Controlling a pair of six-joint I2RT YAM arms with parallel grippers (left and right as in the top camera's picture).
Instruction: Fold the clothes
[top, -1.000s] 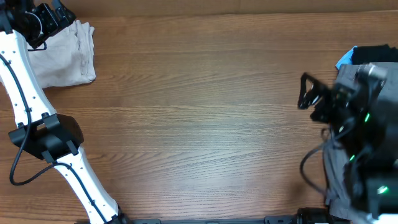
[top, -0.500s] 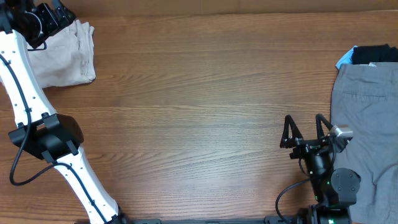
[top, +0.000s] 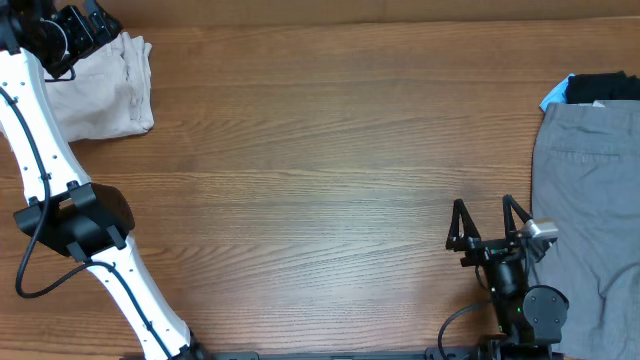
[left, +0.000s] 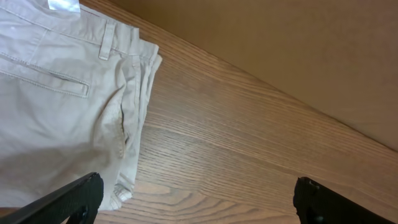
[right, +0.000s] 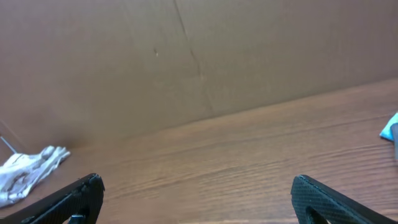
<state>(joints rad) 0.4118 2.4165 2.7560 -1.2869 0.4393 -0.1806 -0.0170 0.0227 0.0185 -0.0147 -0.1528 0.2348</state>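
Your left gripper (left: 198, 190) stands wide over beige trousers (top: 95, 90) at 10 o'clock; right gripper (top: 485, 222) wide at 3 o'clock.

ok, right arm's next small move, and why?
Probably swing the right gripper rightward to the edge of the grey trousers: it is open and empty over bare table, the trousers lie unfolded beside it, and the beige pair looks folded.
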